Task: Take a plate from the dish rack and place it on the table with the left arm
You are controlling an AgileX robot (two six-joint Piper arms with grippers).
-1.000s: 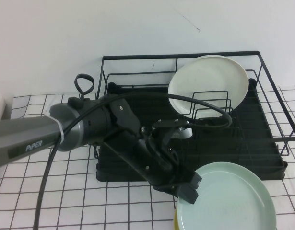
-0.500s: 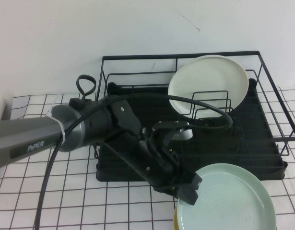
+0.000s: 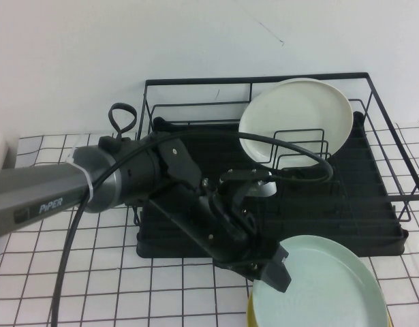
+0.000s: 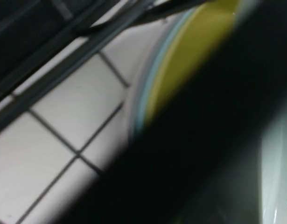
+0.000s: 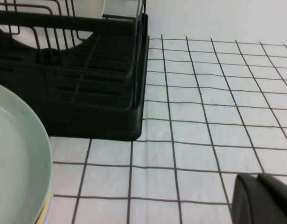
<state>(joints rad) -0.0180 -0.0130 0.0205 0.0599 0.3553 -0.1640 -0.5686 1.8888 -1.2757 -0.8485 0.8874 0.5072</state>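
The pale mint-green plate [image 3: 325, 286] is out of the black wire dish rack [image 3: 373, 204] and is low over the table [image 3: 93, 272] in front of the rack's right half. My left gripper [image 3: 274, 269] is letting go of the plate's left rim. A yellow plate [image 3: 251, 315] lies right under it; its edge shows in the left wrist view [image 4: 190, 56] beside the mint plate [image 4: 276, 163]. The right wrist view shows the mint plate [image 5: 17, 158] and the rack [image 5: 87, 102]. My right gripper [image 5: 262, 200] is shut and empty over the cloth, right of the rack.
A cream-white plate [image 3: 298, 116] stands upright at the back right of the rack, also in the right wrist view [image 5: 54, 14]. The left arm's cable loops over the rack's middle. Gridded cloth lies left of and in front of the rack.
My left gripper and the mint-green plate have hardly moved. The right gripper's earlier position is not shown.
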